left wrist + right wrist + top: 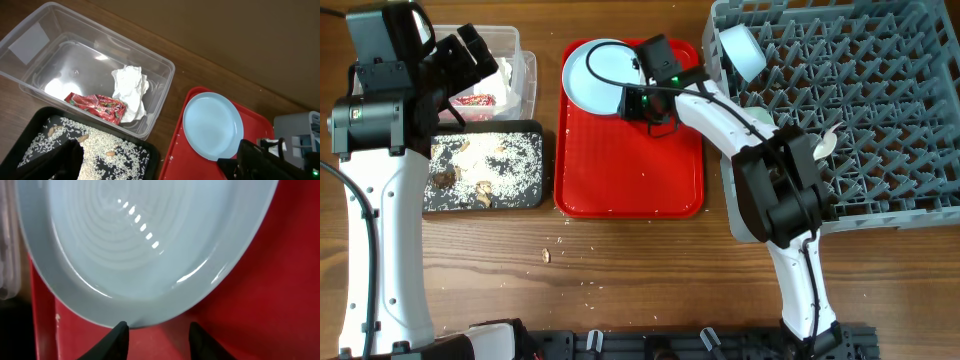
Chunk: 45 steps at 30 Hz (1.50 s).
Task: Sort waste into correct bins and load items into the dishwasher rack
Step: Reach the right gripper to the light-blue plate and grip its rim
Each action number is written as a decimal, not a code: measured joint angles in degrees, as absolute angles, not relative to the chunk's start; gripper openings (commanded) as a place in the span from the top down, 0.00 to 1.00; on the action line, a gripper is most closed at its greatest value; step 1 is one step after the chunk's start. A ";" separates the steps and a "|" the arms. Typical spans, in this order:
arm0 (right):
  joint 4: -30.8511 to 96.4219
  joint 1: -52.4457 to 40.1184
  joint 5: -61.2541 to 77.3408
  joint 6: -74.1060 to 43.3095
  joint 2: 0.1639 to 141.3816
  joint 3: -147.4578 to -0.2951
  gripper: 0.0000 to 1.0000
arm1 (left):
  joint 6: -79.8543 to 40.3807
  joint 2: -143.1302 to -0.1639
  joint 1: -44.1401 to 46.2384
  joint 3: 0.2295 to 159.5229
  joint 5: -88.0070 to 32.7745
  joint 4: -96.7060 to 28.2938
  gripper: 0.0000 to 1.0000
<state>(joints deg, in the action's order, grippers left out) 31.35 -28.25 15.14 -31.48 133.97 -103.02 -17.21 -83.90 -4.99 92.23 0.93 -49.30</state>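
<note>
The pale-blue plate (592, 75) lies on the back left of the red serving tray (630, 170). My right gripper (642, 103) is open at the plate's near rim. In the right wrist view (160, 339) its fingertips straddle the plate's edge (150, 255) without closing on it. My left gripper (480, 58) is open and empty above the clear tub (525, 75) and the black tray (485, 170). The tub (30, 40) holds the white napkin (129, 87) and the red wrapper (97, 106). The black tray (145, 150) holds rice and brown scraps (90, 145). The grey rack (880, 110) holds a bowl (740, 50) and a white spoon (825, 145).
A food scrap and crumbs (546, 254) lie on the wooden table in front of the red tray. The right arm reaches across the rack's left edge. The plate (212, 125) and red tray (200, 165) also show in the left wrist view.
</note>
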 measured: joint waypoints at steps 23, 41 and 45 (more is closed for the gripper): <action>30.94 -28.62 7.03 -33.26 135.13 -107.11 0.64 | -17.21 -83.90 -4.99 92.23 0.93 -49.32 0.00; 26.89 -33.08 -7.16 -36.64 138.69 -108.86 0.64 | -17.21 -83.90 -4.99 92.23 0.93 -49.30 0.00; 31.53 -32.88 -5.08 -36.64 138.69 -110.04 0.63 | -17.21 -83.90 -4.99 92.23 0.93 -49.30 0.00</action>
<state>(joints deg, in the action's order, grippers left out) 31.53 -32.88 -5.08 -36.64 138.69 -110.04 -17.21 -83.90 -4.99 92.23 0.93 -49.30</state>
